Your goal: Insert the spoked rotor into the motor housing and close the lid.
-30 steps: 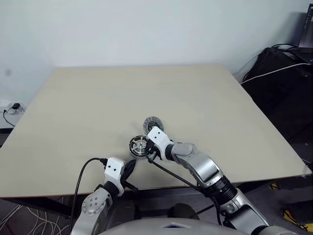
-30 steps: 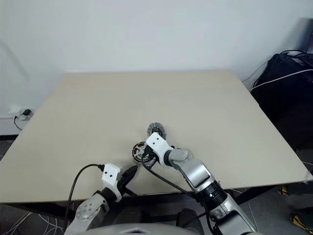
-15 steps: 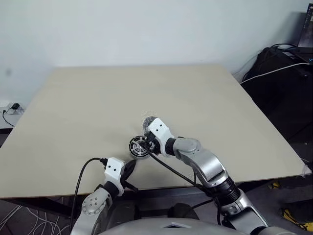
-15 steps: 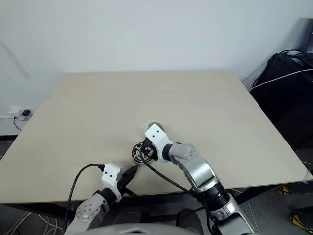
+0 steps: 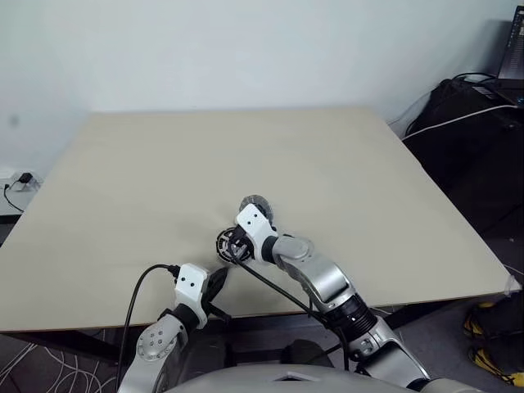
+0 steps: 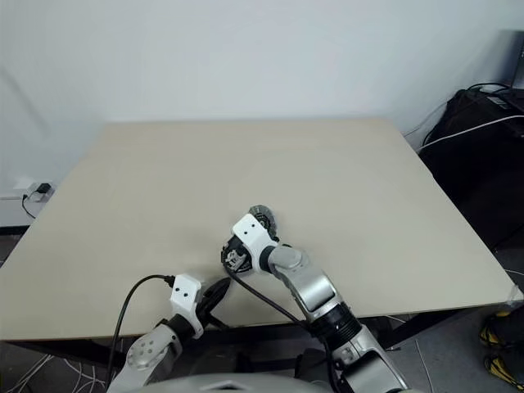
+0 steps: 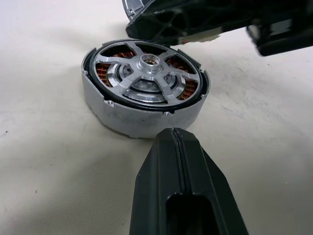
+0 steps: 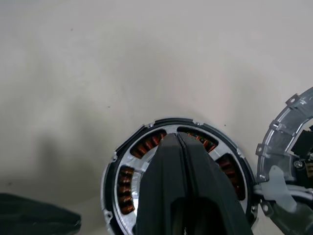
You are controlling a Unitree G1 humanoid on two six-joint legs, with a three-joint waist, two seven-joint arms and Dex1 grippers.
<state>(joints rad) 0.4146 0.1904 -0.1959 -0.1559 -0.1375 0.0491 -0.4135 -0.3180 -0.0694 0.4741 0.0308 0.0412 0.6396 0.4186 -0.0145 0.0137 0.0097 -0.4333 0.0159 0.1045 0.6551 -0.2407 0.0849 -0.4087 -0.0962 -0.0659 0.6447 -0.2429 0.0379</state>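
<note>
The spoked rotor sits inside the motor housing, with copper windings showing between its silver spokes. The assembly stands on the table near the front edge. My right gripper is shut, its tips over the rotor's middle, hiding the hub in its own wrist view; it holds nothing. My left gripper is shut and empty, just in front of the housing wall without touching it. The lid lies flat on the table just behind and to the right of the housing, partly behind my right wrist.
The beige table stretches wide behind and to both sides of the parts. A black cable hangs over its front edge by my left arm. Dark bags and cables stand off the table at the right.
My right gripper has swung left from beside the housing to over the rotor's middle, and its fingers are now together. The left gripper, housing and lid have stayed put.
</note>
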